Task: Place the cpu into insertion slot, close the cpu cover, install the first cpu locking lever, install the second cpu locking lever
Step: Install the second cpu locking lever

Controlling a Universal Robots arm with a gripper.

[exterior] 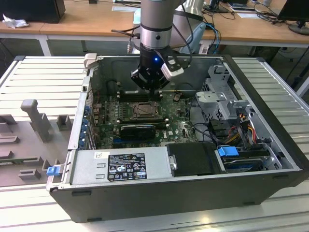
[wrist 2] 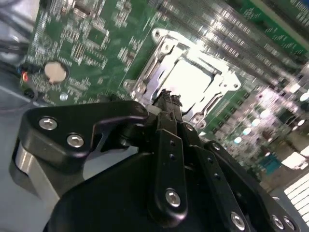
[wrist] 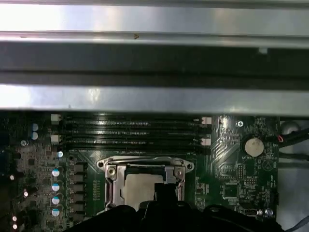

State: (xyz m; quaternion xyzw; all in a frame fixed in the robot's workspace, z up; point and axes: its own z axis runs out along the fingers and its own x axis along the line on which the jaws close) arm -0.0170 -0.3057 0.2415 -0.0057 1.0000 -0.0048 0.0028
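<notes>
A room with long wooden desks runs along the back of the exterior view, cables and papers scattered over them. In front of the desks stands a work table of ribbed pale-grey metal slats, and on its surface, toward the exterior view's left, sits a grey moulded fixture with upright posts.

An open desktop computer case lies on its side on the slats, its cavity facing up. Along its near edge are a labelled power supply and a black block beside it; a drive cage and bundled wires occupy the side at the exterior view's right.

The grey robot arm comes down from above into the case, over the back part of the green motherboard.

Near the board's middle is the insertion slot, a square metal-rimmed socket just beside the long black memory slots. The cpu lies inside it, its pale face showing through the square window of the cpu cover, which lies flat over the socket in both wrist views. A round coin battery sits on the board well apart from the socket.

The gripper hangs just above the socket's edge. Its black fingers are drawn together into one narrow tip, with nothing between them.
</notes>
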